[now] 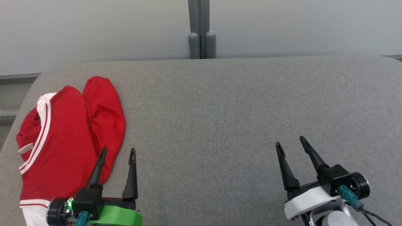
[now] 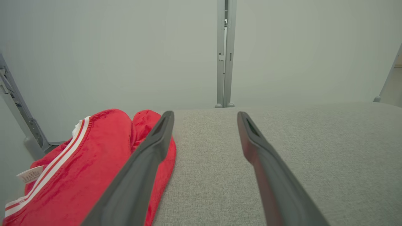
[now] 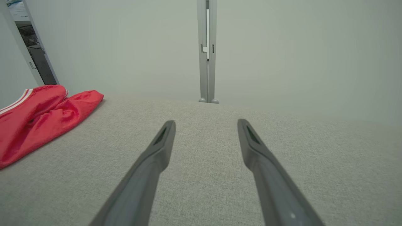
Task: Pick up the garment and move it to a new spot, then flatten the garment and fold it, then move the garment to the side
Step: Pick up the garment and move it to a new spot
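Observation:
The garment [image 1: 67, 138] is red with white stripes and a white label, and it lies bunched on the left end of the grey table [image 1: 220, 110]. My left gripper [image 1: 118, 152] stands open at the garment's near right edge, its left finger over the red cloth and its right finger over bare table. In the left wrist view the garment [image 2: 91, 166] fills the lower left beside the open left gripper [image 2: 204, 117]. My right gripper [image 1: 290, 142] is open over bare table at the lower right, far from the garment [image 3: 40, 116]; nothing sits inside the right gripper [image 3: 205, 124].
A pale wall with a grey vertical post [image 1: 201, 29] runs behind the table's far edge. The table's left edge lies just past the garment. A metal frame strut [image 2: 19, 110] stands at the far left in the left wrist view.

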